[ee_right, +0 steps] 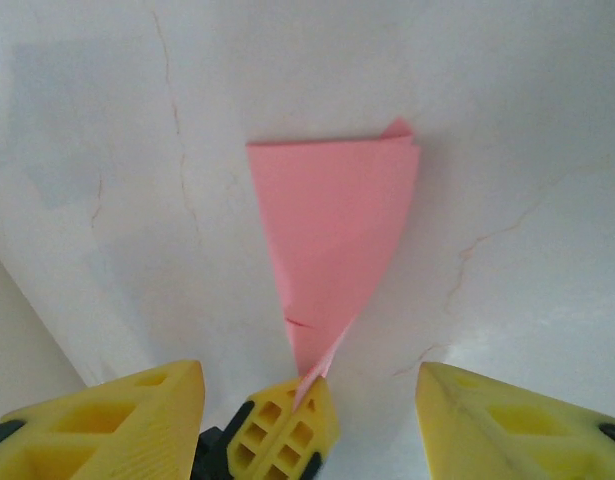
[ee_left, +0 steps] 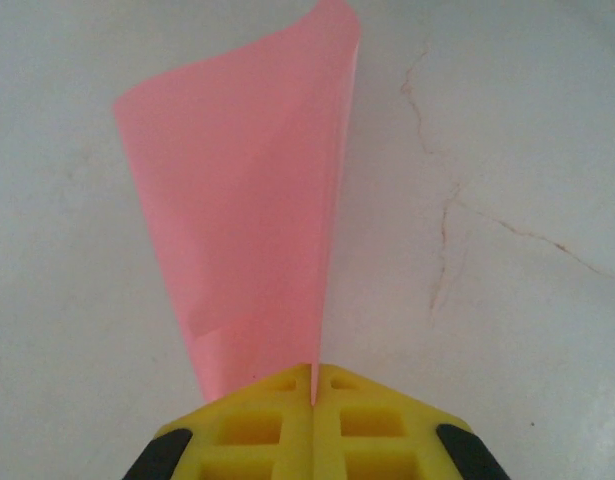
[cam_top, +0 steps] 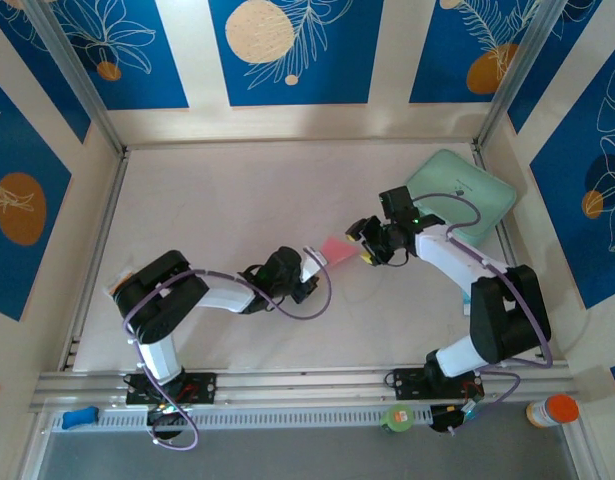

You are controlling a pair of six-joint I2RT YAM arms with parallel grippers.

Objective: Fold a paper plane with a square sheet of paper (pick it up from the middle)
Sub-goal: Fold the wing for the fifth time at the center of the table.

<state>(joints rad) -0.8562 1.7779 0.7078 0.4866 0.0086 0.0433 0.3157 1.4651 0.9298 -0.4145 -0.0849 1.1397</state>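
Salmon-pink paper plane (ee_left: 247, 200), folded to a narrow kite, sits above the table (cam_top: 207, 200) near its middle. The left gripper (ee_left: 314, 378) is clamped tight on its tip, probably to keep the crease. The right gripper (cam_top: 365, 243), just right of it, gapes empty.

Overhead view looking down at table (cam_top: 217, 210); wrist views close, opposed, sharing paper plane (ee_left: 247, 200)

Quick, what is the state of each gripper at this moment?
Left gripper: closed, holding the folded pink paper by its narrow end.
Right gripper: open, holding nothing.
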